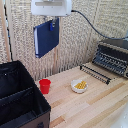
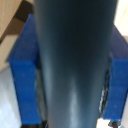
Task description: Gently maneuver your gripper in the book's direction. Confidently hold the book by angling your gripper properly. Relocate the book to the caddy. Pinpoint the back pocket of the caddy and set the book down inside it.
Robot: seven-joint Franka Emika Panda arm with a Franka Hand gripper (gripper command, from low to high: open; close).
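Observation:
The dark navy book [image 1: 46,37] hangs high above the table, slightly tilted, pinched at its top edge by my gripper [image 1: 51,21], which is shut on it. The gripper's white block sits at the top of the exterior view. Below and toward the exterior view's left stands the black caddy [image 1: 20,97], its divider splitting it into compartments; the book is in the air above and behind its far corner. In the wrist view the book [image 2: 75,60] fills the middle as a dark blurred slab between the blue fingers [image 2: 24,80].
A small red cup [image 1: 45,86] stands on the wooden table [image 1: 95,105] beside the caddy. A white bowl [image 1: 79,86] with yellow pieces sits mid-table. A black-and-silver toaster oven [image 1: 111,56] with its door open is at the exterior view's right. A woven screen lines the back.

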